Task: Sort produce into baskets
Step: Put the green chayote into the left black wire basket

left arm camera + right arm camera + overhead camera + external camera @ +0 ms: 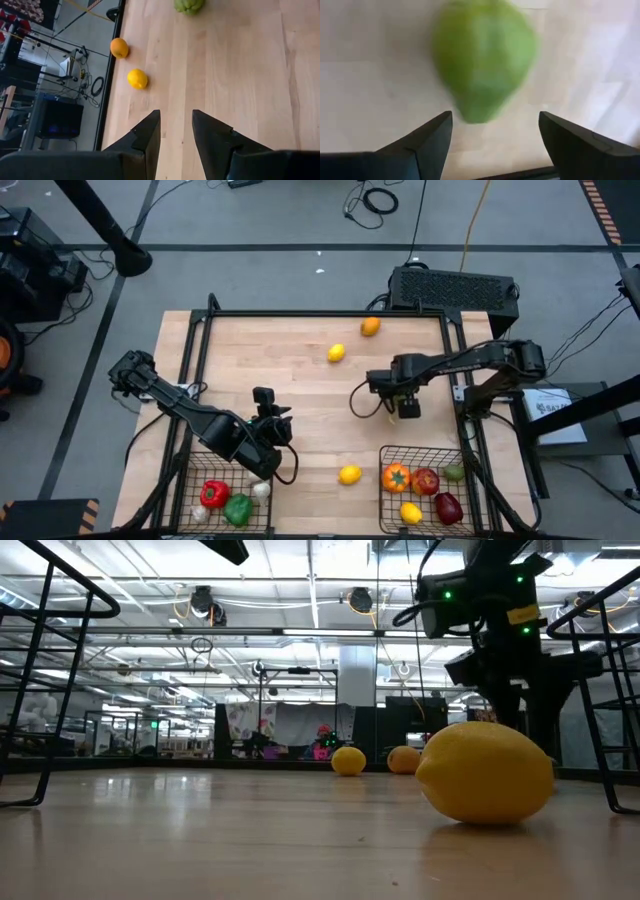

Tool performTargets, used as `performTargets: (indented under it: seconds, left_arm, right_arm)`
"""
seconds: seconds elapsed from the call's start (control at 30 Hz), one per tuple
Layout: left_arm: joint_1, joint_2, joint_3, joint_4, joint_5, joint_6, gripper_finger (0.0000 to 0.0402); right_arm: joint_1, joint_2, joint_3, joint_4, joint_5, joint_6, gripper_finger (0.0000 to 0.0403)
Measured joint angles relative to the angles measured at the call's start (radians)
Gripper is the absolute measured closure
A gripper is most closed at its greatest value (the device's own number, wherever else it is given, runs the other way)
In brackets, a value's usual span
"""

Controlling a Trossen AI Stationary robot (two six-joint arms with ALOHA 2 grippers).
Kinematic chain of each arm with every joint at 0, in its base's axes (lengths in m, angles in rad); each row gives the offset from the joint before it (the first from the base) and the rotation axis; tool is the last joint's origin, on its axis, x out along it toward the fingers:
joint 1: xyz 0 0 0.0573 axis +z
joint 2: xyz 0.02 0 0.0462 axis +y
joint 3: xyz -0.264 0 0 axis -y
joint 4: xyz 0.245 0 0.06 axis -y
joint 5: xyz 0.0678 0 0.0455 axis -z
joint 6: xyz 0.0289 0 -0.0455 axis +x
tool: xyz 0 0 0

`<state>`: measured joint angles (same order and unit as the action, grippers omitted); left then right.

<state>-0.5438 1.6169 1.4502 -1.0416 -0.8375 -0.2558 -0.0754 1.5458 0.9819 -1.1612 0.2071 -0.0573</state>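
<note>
**Right arm lining up on a green chayote while the left arm waits over its basket**

On the left, the left gripper [262, 442] is hanging just above the far edge of the left basket [190, 478], its fingers [146, 136] standing a little apart with nothing between them. That basket is holding a red pepper [213, 493], a green pepper [238, 508] and two white garlic bulbs, one of them [261, 490] near the gripper. This arm is looking idle for the moment.

Moving toward the middle, three pieces are lying loose on the table [300, 380]: a lemon [336, 353] and an orange [370, 326] near the far edge, close together but apart, and a second lemon [349, 474] on the near side between the two baskets.

Further right, the right gripper [408, 402] is pointing down at mid-table, fingers spread wide and gripping nothing. Its wrist camera is showing a green chayote [482, 57] on the wood right ahead of the open fingers [427, 140], not yet between them; from above, the arm is hiding this chayote. So the step in hand appears to be the approach to a pick.

At the right, the right basket [385, 500] is holding an orange tomato [396, 476], a red apple, what looks like a small dark purple eggplant, a lemon [410, 512] and a small green piece [455, 472] at its far corner.

The next move seems to call for lowering the right gripper until the fingers are straddling the chayote, then closing. Peppers are sitting in the left basket, but it is unclear whether the chayote belongs there, which may mean a long reach across.
</note>
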Motion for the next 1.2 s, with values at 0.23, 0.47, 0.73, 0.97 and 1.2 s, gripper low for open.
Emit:
performTargets:
  seconds: [0.23,0.47,0.73,0.97,1.2]
  left_arm:
    - [0.000,0.000,0.000,-0.012,0.029,-0.001,0.0281]
    - [-0.002,0.000,0.000,-0.017,0.048,0.000,0.0281]
    - [-0.002,0.000,0.000,-0.019,0.049,0.000,0.0281]
    - [-0.002,0.000,0.000,-0.019,0.049,0.000,0.0281]
    - [-0.002,0.000,0.000,-0.019,0.049,-0.001,0.0281]
  right_arm:
    - [-0.074,-0.020,-0.049,0.024,-0.069,0.104,0.0085]
    - [-0.059,-0.020,-0.089,0.123,-0.107,0.177,0.0058]
    - [-0.061,-0.020,-0.172,0.242,-0.105,0.178,0.0058]
    - [-0.060,-0.019,-0.173,0.248,-0.105,0.178,0.0069]
    - [-0.056,-0.019,-0.173,0.258,-0.128,0.192,0.0091]
